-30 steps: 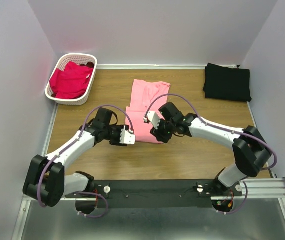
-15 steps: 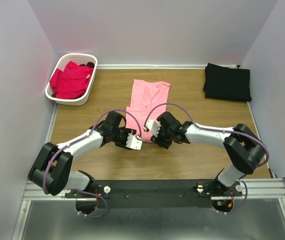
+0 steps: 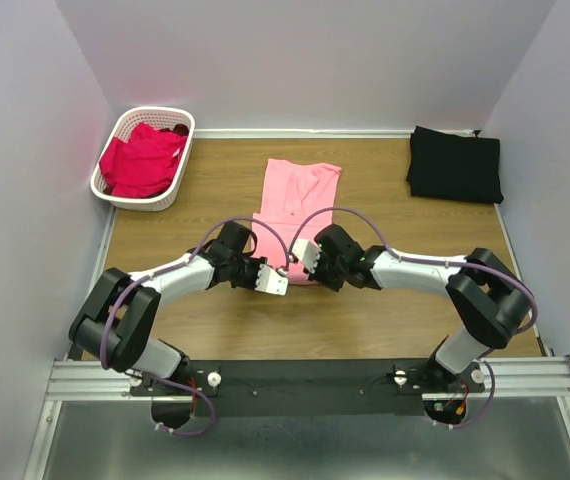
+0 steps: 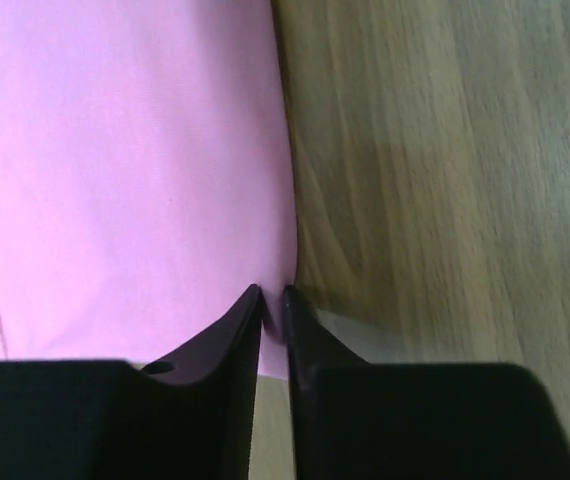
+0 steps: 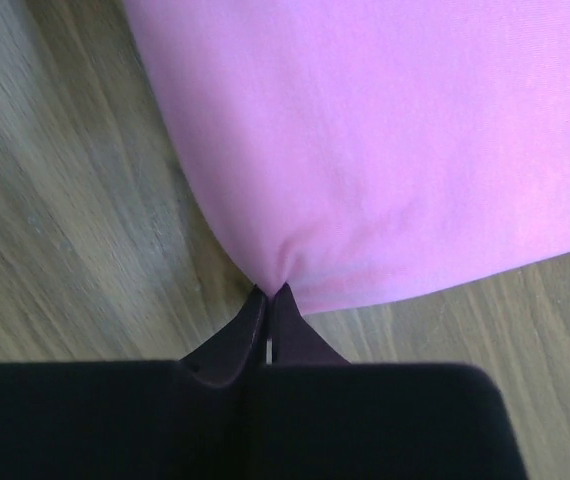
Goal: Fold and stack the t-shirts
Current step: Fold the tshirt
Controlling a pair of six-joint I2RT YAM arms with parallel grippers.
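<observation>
Pink t-shirt (image 3: pixel 298 195) lies flat mid-counter (image 3: pixel 395 320), long and narrow, collar end far, hem end near the arm bases. Both arms are low at the near hem.

Left gripper (image 4: pixel 273 296): jaws drawn almost together at the shirt's edge, with a sliver of pink between the tips. I read that as pinching the cloth. Right gripper (image 5: pixel 268 291): jaws pressed together on a near corner, fabric puckering into the tips, so it's a pinch there too. From the top view the two sit close beside each other over the hem.

Black t-shirt (image 3: pixel 455 165) sits folded far right. Magenta-red t-shirts (image 3: pixel 143 160) are heaped in the white basket (image 3: pixel 177 120) far left.

Step, as I judge it: carry the hem up toward the collar end for the cross fold. To do it well:
- **Grip check:** confirm both pinches hold every layer before lifting. The left bite looks thin and right at the edge.
- **Lift:** raise both arms together at the same pace, just clear of the counter, hem taut between them so the fold line runs square.
- **Finish:** lay the hem on the far edge, then let go.

Risks: a layer slipping out, or the arms bumping, given how close they are.
</observation>
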